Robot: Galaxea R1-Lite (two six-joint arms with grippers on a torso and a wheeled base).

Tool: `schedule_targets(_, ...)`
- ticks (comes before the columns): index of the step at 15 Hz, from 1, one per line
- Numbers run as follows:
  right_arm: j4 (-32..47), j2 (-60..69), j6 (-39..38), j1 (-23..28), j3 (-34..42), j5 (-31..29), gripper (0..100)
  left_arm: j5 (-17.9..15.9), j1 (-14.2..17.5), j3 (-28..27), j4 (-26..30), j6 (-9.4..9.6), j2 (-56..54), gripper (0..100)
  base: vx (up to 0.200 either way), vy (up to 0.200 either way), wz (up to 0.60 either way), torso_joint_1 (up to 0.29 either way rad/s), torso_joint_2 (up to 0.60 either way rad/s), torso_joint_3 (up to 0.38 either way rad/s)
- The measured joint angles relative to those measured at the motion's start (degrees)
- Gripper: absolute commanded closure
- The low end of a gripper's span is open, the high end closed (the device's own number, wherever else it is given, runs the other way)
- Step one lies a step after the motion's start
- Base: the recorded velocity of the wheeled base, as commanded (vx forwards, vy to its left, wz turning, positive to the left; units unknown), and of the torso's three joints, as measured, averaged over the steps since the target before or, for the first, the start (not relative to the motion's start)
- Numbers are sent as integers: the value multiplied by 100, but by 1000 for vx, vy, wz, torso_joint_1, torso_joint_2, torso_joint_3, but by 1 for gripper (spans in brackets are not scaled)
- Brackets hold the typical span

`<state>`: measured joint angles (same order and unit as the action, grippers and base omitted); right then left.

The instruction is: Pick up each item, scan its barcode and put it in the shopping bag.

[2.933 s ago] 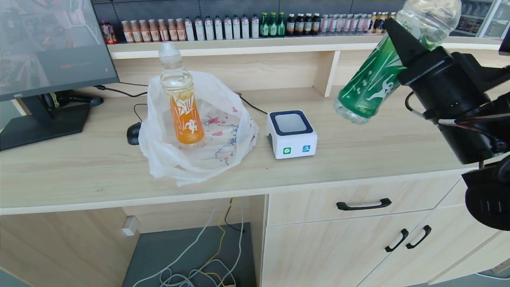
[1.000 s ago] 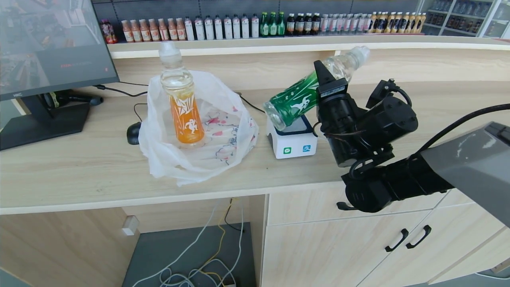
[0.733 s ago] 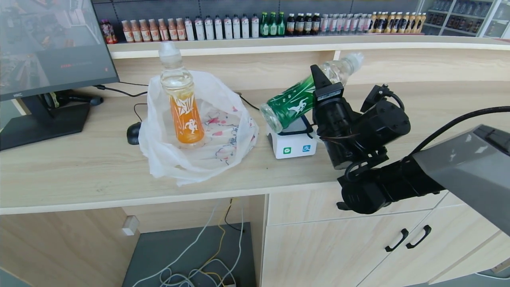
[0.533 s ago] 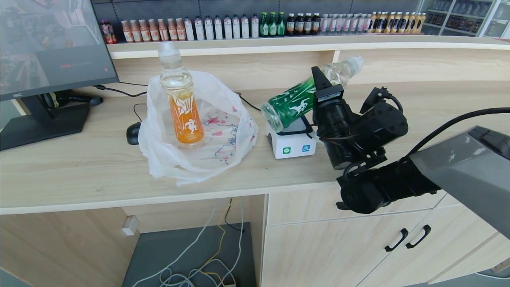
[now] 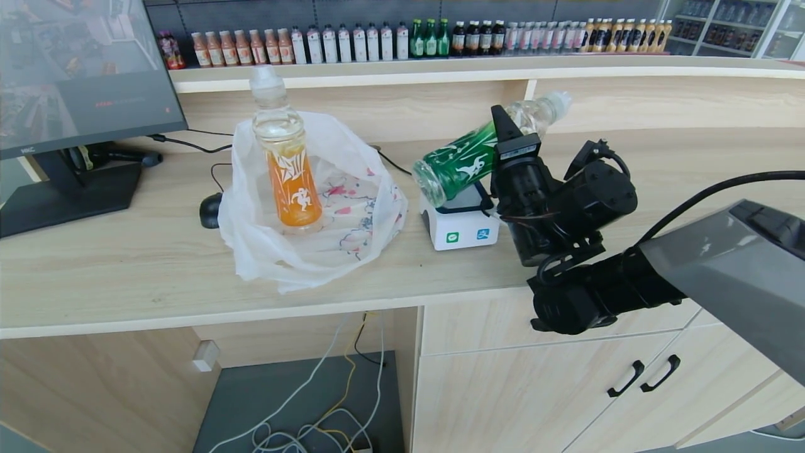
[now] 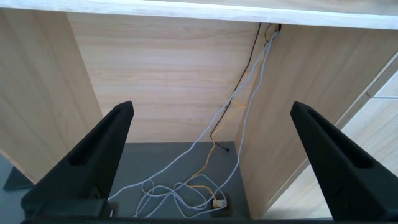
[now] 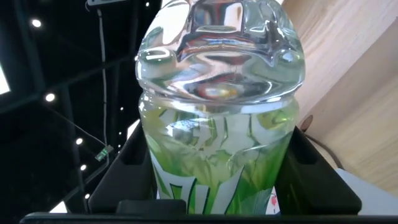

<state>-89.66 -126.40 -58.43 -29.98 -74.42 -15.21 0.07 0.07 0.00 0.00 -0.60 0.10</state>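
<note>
Head view: the green bottle is held tilted, base lowermost, directly above the window of the scanner on the desk; contact between the two cannot be determined. The right gripper is clamped across the bottle's upper body, just below the clear shoulder. The left gripper is positioned below the desk edge, spread wide, with nothing held. The shopping bag lies open just beside the scanner, and an orange bottle stands upright inside it. The green bottle is judged to be filled, hence moderately heavy, with a smooth, slippery wall that yields slightly under pressure. A grasp on the cylindrical labelled section is recommended. The tapered neck and cap are to be avoided. A soft, shifting support is to be expected from the bag.
</note>
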Motion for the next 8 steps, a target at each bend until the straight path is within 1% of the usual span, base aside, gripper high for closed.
schedule_targets(8,7,-22,-9,-17,-107,-13,100,0,-2,0,0,2,0,0,0,0,0,0,0,0)
